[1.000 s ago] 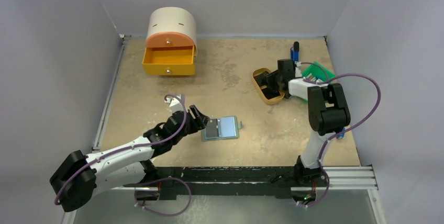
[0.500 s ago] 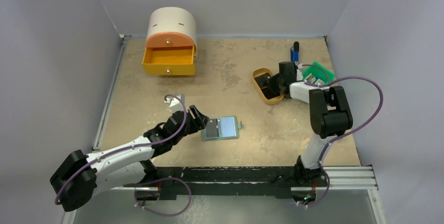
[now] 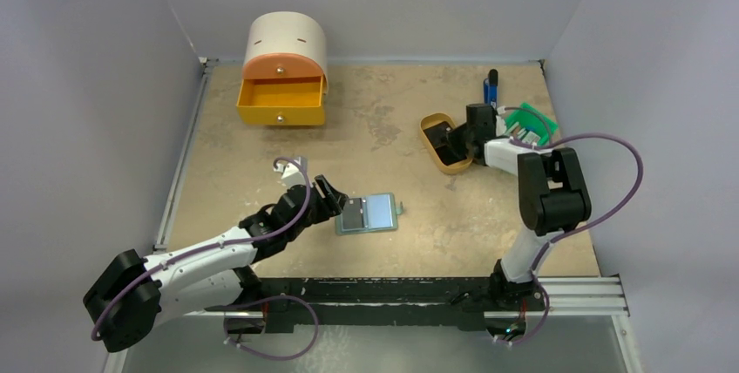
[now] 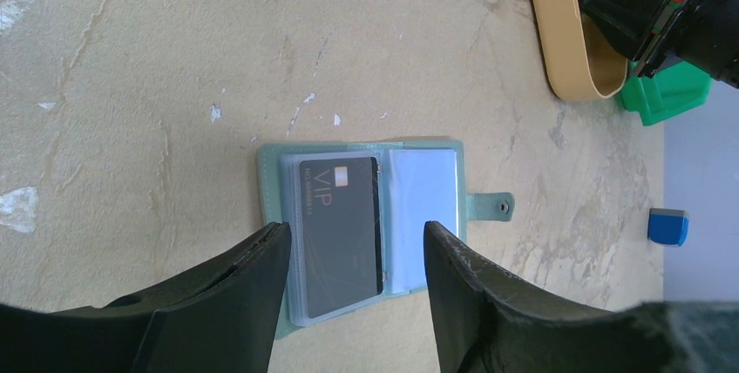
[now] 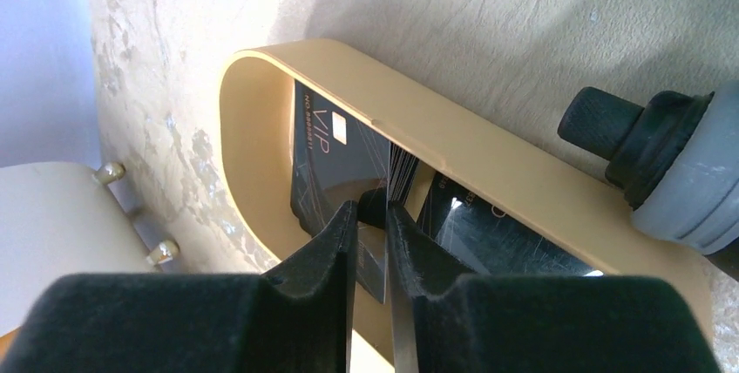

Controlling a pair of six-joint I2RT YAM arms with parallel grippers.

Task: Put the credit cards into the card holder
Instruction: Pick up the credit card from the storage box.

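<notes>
The card holder [image 3: 370,213] [image 4: 422,199] lies open on the table with one black credit card [image 4: 340,225] in its left pocket. My left gripper [image 3: 331,197] [image 4: 357,229] hovers open at its left end, its fingers astride the holder and touching nothing. My right gripper [image 3: 455,140] [image 5: 373,207] reaches into the tan oval tray [image 3: 433,125] [image 5: 453,138]. Its fingers are slightly apart over a black credit card [image 5: 384,251], not yet pinching it. Other black cards [image 5: 327,155] [image 5: 497,247] lie in the tray.
An orange drawer unit [image 3: 283,68] stands open at the back left. A bright green bin [image 3: 530,122] [image 4: 667,94] and a blue stick [image 3: 491,87] sit just to the right of the tray, near the right wall.
My right gripper's jaws have narrowed over a card in the tray, and that arm's elbow has drifted right. The left arm and the card holder have not moved.
</notes>
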